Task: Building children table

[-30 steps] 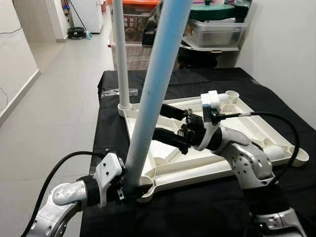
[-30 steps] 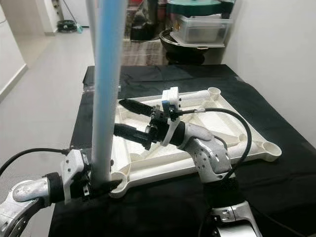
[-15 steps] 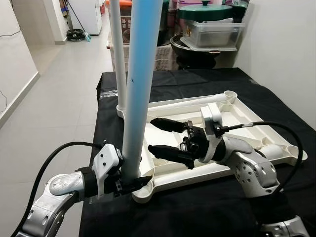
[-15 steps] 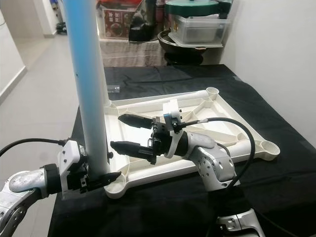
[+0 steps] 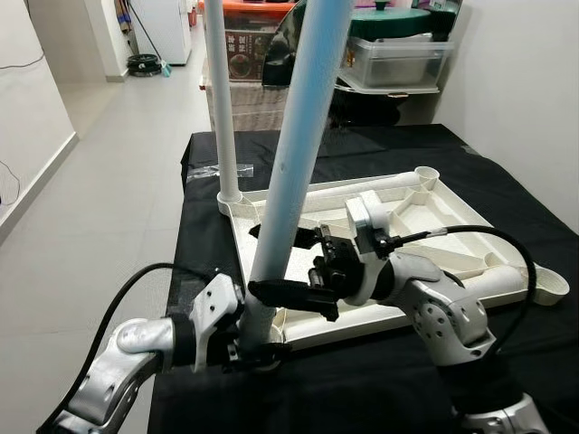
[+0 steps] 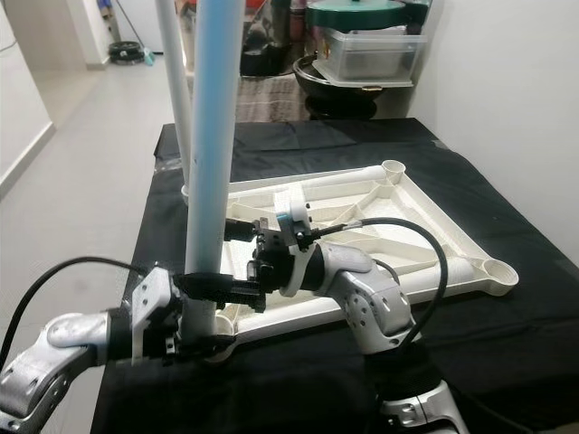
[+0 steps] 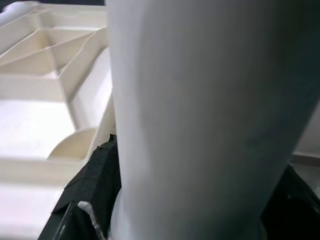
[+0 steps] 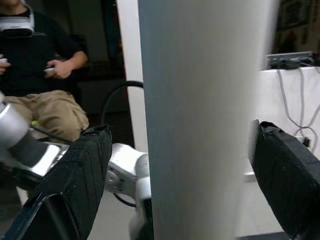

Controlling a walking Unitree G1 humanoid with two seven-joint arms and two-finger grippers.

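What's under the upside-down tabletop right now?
The white tabletop lies ribs-up on a black cloth that covers the whole supporting surface. What that surface is cannot be seen, nor whether anything lies between tabletop and cloth.

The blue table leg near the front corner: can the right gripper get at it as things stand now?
Probably yes. The right gripper already has its open fingers on either side of the blue table leg, above the left gripper holding its base.
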